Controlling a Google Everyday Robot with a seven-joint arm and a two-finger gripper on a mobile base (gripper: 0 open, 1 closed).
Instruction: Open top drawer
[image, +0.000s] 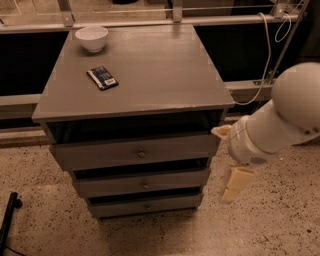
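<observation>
The top drawer (100, 156) is the widest grey front of three in the grey cabinet, with a small round metal knob (141, 154) at its centre. A dark gap shows above its front. My gripper (228, 158) is at the cabinet's right side, level with the top drawer's right end. It is open and empty. One cream finger (221, 131) points at the cabinet's right corner and the other finger (235, 184) hangs lower, beside the middle drawer (110, 186). The white arm comes in from the right.
A white bowl (91, 37) and a flat dark packet (102, 78) lie on the cabinet top (160, 70). The lowest drawer (115, 206) is the narrowest. A white cable (261, 60) hangs behind on the right. A black object (7, 220) stands on the speckled floor at bottom left.
</observation>
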